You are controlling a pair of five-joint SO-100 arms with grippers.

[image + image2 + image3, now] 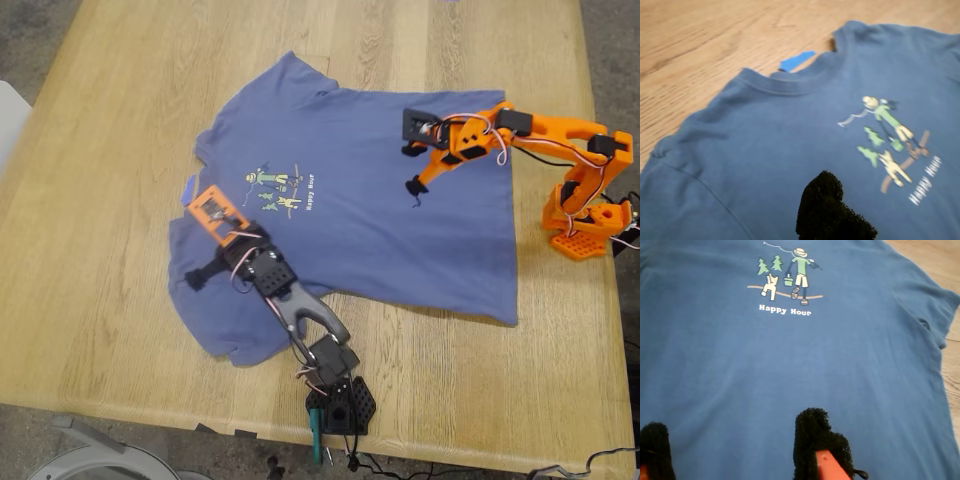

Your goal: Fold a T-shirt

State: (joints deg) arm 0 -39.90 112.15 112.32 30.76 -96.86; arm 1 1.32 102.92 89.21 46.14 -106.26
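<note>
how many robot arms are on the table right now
2. A black-and-grey arm with an orange wrist reaches from the wooden table's near edge over the slate-blue T-shirt's sleeve; an orange arm at the exterior view's right reaches over the shirt's body.

Our first gripper (832,210) shows one dark pad only; the T-shirt (790,150) hem lies beyond the frame.
</note>
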